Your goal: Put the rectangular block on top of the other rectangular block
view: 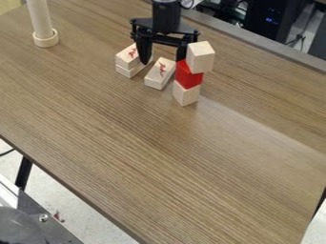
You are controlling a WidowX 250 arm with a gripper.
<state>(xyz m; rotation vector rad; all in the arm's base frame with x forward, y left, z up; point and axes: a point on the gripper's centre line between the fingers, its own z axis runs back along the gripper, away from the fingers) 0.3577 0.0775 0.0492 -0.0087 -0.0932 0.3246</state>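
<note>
Pale wood for all three rect. blocks: the upper rect. block (128,55) sits on the lower rect. block (128,70), roughly flush, as a low pile left of centre in the camera view; the loose rect. block (159,75) lies flat on the table (159,167) just to the pile's right, marked side up. Status: one rect.-on-rect. stack exists, so if that pair is what's wanted, the job's prob. done bar backing the arm off. If the loose one is meant to go on the pile, then grasp, lift, carry & set-down are all left to do; can't tell which for sure, as the task doesn't say which block. Gripper (163,61) hangs low over the far end of the loose one, jaws spread wide w/ nothing held: one finger by the pile, the other by the tower, i.e. bottom cube (187,94), red block (188,76), top cube (200,56). Tower looks a bit uneven, top cube offset, so prob. the main risk: a sideways nudge could topple it, or shove the upper rect. block off its base. Next, prob. either straight up & clear w/o touching either stack, or, if the loose one's wanted, down & close on its long sides.
</note>
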